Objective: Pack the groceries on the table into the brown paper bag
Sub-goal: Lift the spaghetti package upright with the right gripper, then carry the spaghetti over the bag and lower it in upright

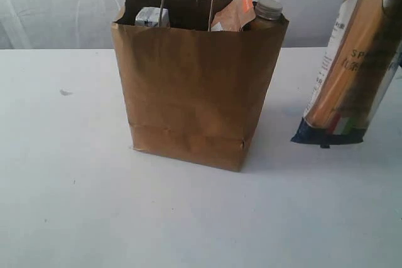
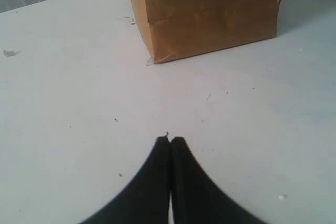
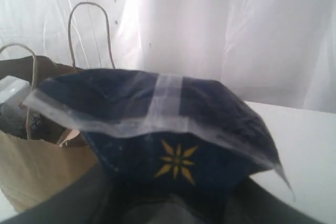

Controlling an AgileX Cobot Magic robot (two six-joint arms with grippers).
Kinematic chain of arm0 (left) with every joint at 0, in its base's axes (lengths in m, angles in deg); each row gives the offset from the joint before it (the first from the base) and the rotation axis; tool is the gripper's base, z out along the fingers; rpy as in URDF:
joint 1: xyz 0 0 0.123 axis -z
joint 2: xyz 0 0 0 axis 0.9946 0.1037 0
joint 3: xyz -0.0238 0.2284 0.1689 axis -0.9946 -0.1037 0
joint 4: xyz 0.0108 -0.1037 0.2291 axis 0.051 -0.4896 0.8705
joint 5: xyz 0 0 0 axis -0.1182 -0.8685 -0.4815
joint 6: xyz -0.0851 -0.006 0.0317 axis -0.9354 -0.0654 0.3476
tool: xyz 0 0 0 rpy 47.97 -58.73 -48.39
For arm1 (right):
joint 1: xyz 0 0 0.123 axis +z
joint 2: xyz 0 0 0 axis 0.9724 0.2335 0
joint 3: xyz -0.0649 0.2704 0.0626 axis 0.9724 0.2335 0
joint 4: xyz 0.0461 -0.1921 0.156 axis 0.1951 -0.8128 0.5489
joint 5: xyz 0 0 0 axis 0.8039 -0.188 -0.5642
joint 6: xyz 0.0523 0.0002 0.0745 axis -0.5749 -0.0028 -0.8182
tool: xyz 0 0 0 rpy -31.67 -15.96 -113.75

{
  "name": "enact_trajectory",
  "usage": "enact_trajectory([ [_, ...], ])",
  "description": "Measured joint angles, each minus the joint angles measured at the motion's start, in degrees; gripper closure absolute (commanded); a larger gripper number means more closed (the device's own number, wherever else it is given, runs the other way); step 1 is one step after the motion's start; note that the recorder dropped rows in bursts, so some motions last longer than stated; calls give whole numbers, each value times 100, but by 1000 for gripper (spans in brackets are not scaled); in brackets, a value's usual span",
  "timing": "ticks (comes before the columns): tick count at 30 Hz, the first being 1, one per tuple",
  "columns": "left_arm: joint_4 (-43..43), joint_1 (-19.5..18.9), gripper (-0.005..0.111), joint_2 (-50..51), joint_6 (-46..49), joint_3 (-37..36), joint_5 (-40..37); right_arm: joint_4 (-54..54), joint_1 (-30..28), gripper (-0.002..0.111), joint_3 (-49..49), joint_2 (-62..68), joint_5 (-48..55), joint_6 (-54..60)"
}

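The left end effector (image 2: 170,139) has its two dark fingers pressed together with nothing between them, and it hangs low over the bare white surface (image 2: 79,103). Ahead of its tips, across an open stretch of that surface, stands the brown paper bag (image 2: 210,14), with its near bottom corner turned towards the fingers. The right end effector (image 3: 173,208) is pinching the dark-blue spaghetti pack (image 3: 173,129). The pack's taped, clear-edged end with a yellow star fills the space just in front of it and hides the fingertips. In the exterior view the pack hangs lengthwise from this end effector, tilted, with its lower end clear of the surface and a shadow beneath it. The bag stands beyond the pack and off to one side of the right end effector, apart from the pack. It is upright and open at the top. A white and blue carton (image 1: 151,17), a pouch (image 1: 233,12) with an orange patch and a jar (image 1: 268,9) with its lid on show above the bag's rim. Farthest off, a white curtain (image 3: 210,24) closes the view.
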Motion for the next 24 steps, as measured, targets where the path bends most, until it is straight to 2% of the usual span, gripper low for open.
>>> enact_trajectory([
  [5,0,0,107,0,0,0,0,84,0,108,-397,0,184,303],
  [15,0,0,107,0,0,0,0,981,0,108,-1403,465,461,1606],
  [21,0,0,107,0,0,0,0,1096,0,108,-2708,1345,483,1827],
  [24,0,0,107,0,0,0,0,1125,286,108,-3457,1877,505,2054],
])
